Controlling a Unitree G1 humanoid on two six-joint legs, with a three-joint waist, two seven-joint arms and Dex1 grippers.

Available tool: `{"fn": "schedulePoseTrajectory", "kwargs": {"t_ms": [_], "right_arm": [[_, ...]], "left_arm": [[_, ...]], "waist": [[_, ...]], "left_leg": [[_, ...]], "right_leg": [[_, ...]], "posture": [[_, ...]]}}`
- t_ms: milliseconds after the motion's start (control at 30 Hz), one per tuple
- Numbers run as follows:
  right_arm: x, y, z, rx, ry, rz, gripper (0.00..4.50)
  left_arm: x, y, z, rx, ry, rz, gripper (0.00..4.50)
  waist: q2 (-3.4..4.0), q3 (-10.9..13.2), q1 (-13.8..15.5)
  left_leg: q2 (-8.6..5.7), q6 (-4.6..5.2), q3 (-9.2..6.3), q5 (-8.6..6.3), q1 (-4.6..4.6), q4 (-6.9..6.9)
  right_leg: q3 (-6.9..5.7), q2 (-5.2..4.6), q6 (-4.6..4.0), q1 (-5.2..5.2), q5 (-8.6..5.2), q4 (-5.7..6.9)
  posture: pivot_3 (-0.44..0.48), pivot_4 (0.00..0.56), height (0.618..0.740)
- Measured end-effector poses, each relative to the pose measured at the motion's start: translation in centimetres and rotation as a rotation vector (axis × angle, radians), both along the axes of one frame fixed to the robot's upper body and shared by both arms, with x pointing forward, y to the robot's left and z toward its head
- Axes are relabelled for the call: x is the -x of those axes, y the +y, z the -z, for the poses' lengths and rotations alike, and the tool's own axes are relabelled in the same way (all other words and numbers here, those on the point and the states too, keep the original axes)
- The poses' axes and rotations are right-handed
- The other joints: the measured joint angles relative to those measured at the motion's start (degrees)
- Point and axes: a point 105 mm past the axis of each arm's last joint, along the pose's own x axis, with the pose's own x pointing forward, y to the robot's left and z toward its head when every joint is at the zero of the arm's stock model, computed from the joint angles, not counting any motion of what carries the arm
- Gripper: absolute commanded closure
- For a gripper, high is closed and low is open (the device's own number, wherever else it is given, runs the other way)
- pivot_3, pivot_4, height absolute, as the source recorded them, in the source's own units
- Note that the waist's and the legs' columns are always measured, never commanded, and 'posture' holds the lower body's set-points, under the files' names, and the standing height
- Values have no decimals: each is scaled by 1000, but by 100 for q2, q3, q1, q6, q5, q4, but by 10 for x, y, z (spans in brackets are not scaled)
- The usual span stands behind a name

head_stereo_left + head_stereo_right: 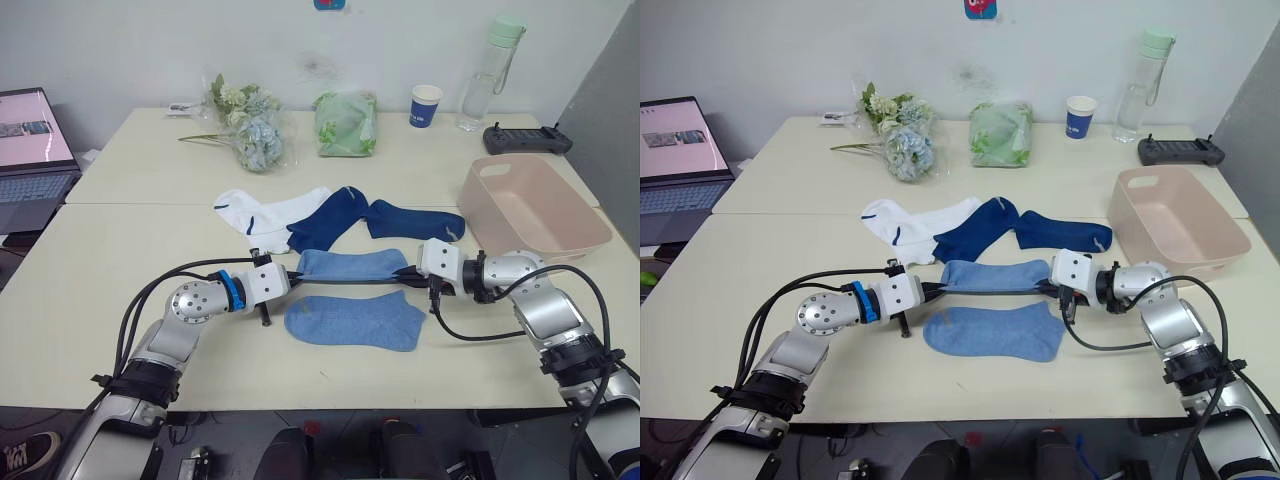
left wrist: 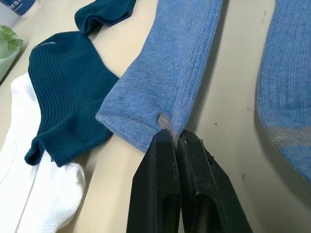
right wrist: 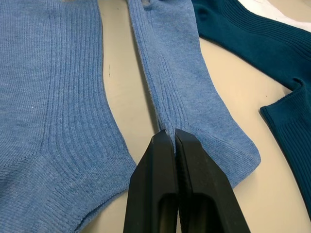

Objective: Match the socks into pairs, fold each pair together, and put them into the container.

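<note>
The left gripper (image 1: 296, 279) has its two black fingers pressed together on one end of a light blue sock (image 1: 350, 266), pinching the near edge of the knit, as the left wrist view shows close up. The right gripper (image 1: 408, 273) is clamped the same way on the sock's opposite end, so the sock runs stretched between the two arms above the cream table (image 1: 120, 300). Just in front of it, nearer the robot, the second light blue sock (image 1: 355, 321) lies flat on the table, apart from both grippers. Behind the held sock lie two dark navy socks (image 1: 375, 217), end to end, and to their left two white socks (image 1: 262, 215) whose ends the left-hand navy one overlaps. The pale pink tub (image 1: 535, 207) stands on the table to the right, beyond the right arm, with no socks in it. Along the far edge stand a bunch of artificial flowers (image 1: 248, 125), a pale green plastic bag (image 1: 346, 123), a blue-and-white paper cup (image 1: 425, 105), a clear water bottle (image 1: 484, 80) and a black controller (image 1: 526, 138); an open laptop (image 1: 32, 155) sits at far left.
</note>
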Motion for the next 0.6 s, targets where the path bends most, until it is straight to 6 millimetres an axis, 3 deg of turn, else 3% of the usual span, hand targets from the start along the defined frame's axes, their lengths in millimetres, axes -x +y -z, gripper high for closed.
{"fn": "schedulePoseTrajectory", "kwargs": {"t_ms": [233,333,500,600], "right_arm": [[0,1,0,-7,1,-2,4500],[0,1,-1,-11,2,-4,4500],[0,2,-1,-13,0,-5,4500],[0,2,-1,-13,1,-6,4500]], "left_arm": [[-1,0,-1,5,-8,-6,4479],[-1,0,0,14,-1,-9,3831],[-1,1,-1,26,-7,-19,2253],[0,3,-3,19,-24,-18,2253]], "waist": [[0,0,0],[0,0,1],[0,0,2],[0,0,0]], "left_leg": [[0,0,0,0,0,0],[0,0,0,0,-1,1],[0,0,-1,0,-1,0],[0,0,1,0,0,0]], "right_leg": [[0,0,0,0,0,0],[0,0,0,0,0,0],[0,0,0,0,0,0],[2,0,0,0,0,0]], "posture": [[0,150,740],[0,150,740],[0,150,740],[0,150,740]]}}
